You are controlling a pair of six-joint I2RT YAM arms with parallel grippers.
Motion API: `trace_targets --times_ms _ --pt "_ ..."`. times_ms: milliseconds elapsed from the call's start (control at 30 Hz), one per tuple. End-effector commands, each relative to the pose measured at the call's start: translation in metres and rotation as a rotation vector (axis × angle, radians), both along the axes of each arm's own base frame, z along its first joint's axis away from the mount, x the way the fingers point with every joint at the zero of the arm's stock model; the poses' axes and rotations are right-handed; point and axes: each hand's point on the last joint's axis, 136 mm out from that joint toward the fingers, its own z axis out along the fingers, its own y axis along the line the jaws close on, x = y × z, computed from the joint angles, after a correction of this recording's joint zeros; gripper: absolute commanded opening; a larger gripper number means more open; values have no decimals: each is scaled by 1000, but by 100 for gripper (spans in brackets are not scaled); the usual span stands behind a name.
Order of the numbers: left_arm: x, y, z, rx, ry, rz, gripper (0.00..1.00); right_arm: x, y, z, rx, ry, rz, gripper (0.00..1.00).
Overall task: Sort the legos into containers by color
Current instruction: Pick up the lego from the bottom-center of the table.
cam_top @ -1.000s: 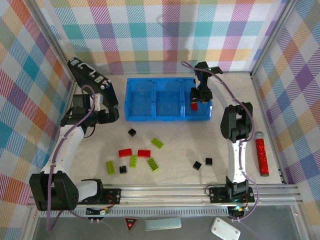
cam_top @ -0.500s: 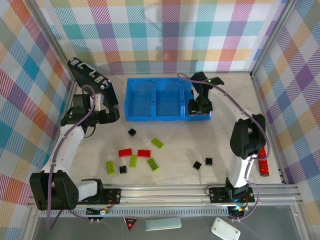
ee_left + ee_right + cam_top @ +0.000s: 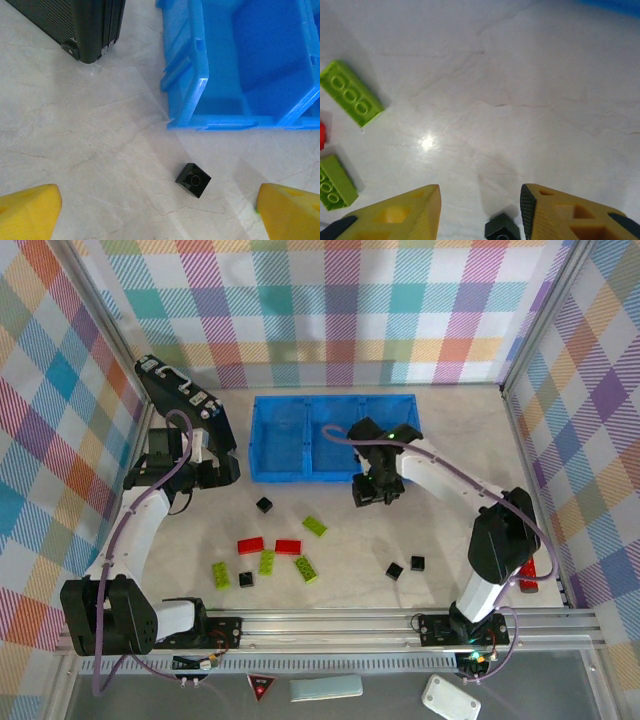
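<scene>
Top external: table (image 3: pixel 350 595) holds four green legos (image 3: pixel 315 526), two red legos (image 3: pixel 288 547), four black legos (image 3: pixel 264 505); left tool (image 3: pixel 160 212), right tool (image 3: pixel 480 196) both apart.

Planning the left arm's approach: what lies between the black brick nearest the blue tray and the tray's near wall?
Just bare tabletop. In the left wrist view, nothing sits between the black brick and the blue tray.
</scene>
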Motion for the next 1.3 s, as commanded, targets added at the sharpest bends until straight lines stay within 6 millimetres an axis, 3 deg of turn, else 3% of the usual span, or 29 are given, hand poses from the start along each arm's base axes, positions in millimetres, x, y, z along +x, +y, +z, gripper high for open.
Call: trace_targets --times_ms 0,300,433,700,933,1267 --pt "0 2 1 1 8 -2 100 -27 15 -1 8 36 -1 47" --pt "0 4 2 8 6 3 100 -76 64 -17 22 73 42 47" --pt "0 3 1 3 9 0 100 -100 77 -28 -11 101 76 47" --pt "0 3 1 2 8 1 100 -128 101 -44 -19 134 115 47" --pt "1 3 1 0 1 6 100 -142 133 -62 5 158 156 48" --pt "2 1 2 -12 -2 1 100 -134 147 -83 -41 144 165 55"
